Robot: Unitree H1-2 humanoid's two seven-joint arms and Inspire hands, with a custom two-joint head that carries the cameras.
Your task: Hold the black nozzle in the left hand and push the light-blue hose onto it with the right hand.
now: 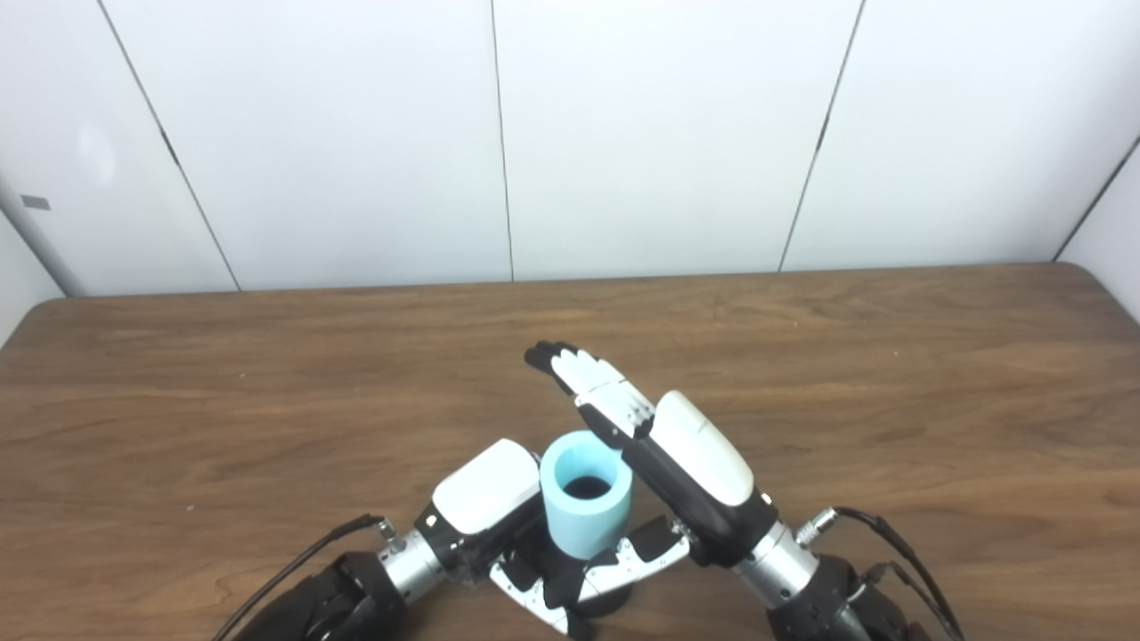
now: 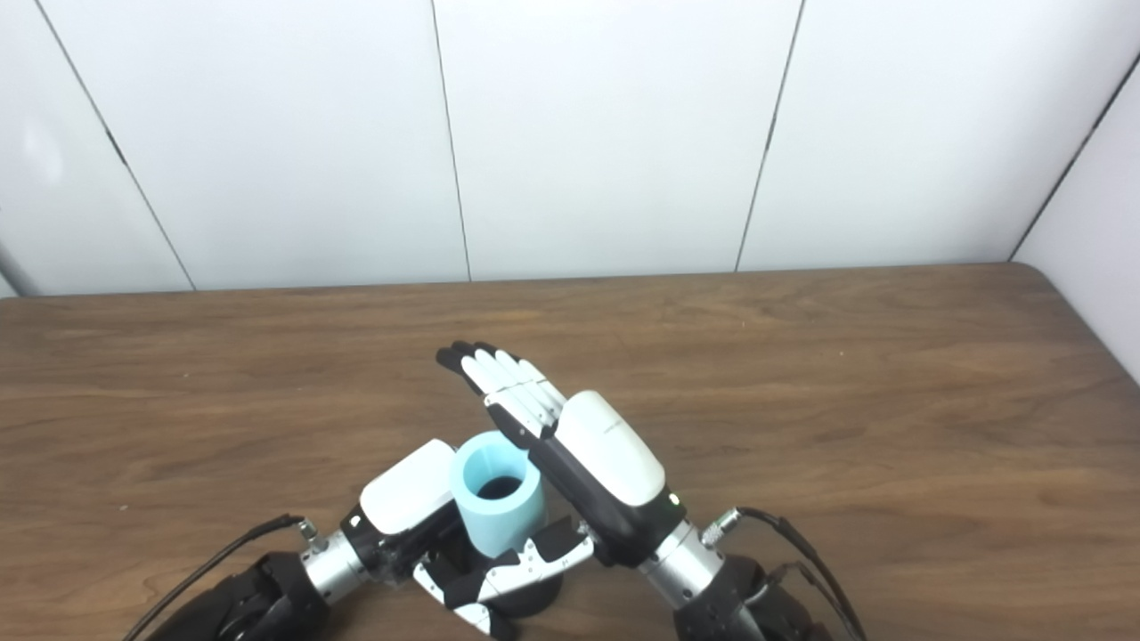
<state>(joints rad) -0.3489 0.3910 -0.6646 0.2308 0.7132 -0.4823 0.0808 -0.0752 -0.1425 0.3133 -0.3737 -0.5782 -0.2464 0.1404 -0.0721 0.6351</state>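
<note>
From the left eye view, the light-blue hose point(image 1: 585, 497) stood upright near the table's point(image 1: 267, 401) front edge, its long axis vertical and its open mouth facing up, dark inside. The left hand point(image 1: 485, 512) gripped low beside it, fingers curled around the black nozzle point(image 1: 606, 601) underneath.

From the right eye view, the right hand point(image 2: 579, 463) touched the hose's rim, fingers straight and together, holding nothing.

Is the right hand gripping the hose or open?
Open. The right hand has fingers stretched flat past the light-blue hose, beside its rim; only its thumb lies near the hose's base.
</note>
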